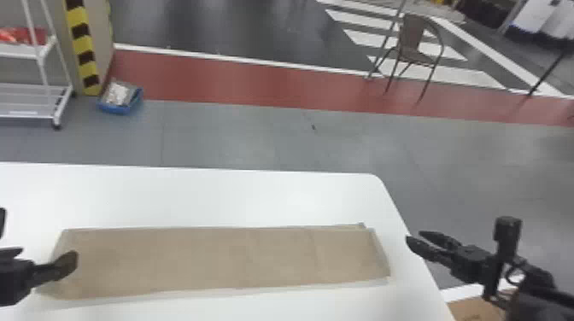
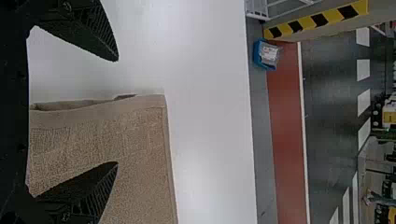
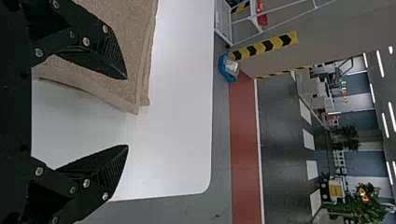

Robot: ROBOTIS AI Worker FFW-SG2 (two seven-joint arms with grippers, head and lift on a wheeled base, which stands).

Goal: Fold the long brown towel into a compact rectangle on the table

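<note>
The left end effector (image 1: 40, 233) is ridged black. Behind the silver-screwed right end effector (image 1: 414, 237) stands a blocky black post (image 1: 507, 232).

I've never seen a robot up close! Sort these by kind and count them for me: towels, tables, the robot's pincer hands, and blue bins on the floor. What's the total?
Brown towel: 1
White table: 1
Pincer hands, the left gripper and the right gripper: 2
Blue bin: 1
Total: 5
</note>
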